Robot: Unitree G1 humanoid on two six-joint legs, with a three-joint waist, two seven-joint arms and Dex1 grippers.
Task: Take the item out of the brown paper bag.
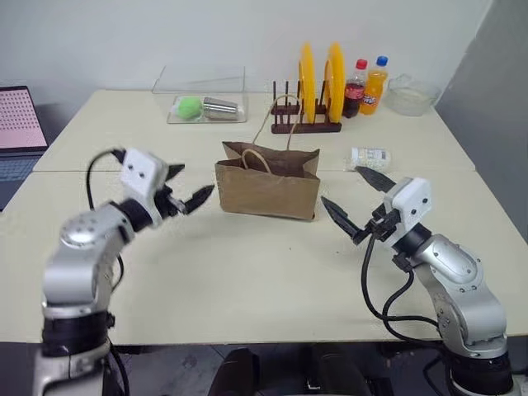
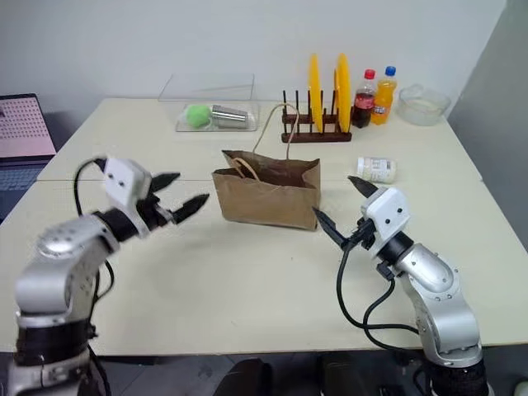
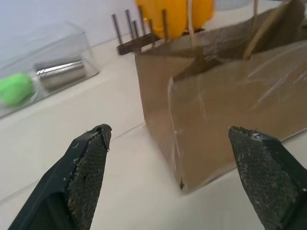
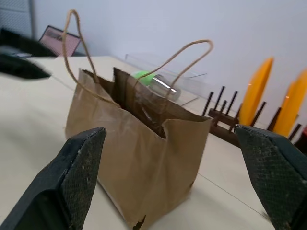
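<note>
Bag (image 1: 269, 181) is standing upright mid-table, mouth open and facing up, long axis running left-right across the table (image 1: 247, 280). Both loop handles are sticking up from the rim. Bag's top edge is creased and uneven.

Left gripper (image 1: 183, 192) is hovering just left of the bag, fingers spread wide, holding nothing, not touching the paper. Right gripper (image 1: 356, 200) is hovering just right of the bag, fingers also spread wide and empty, near the bag's right edge but apart from it.

Item (image 1: 370, 157) is lying on the table to the right of the bag and a bit behind it, outside the bag, long axis running left-right. It is sitting just behind the right gripper's upper finger, apart from it.

Room: wide bare tabletop in front of the bag, between the two arms and the near edge. Behind the bag, the rack (image 1: 306, 124) with yellow plates is sitting close, two bottles (image 1: 365, 87) beside it. Clear tray (image 1: 202, 97) with green ball and metal cup is sitting back-left, well apart. Bowl (image 1: 410, 95) is at the back-right corner.
</note>
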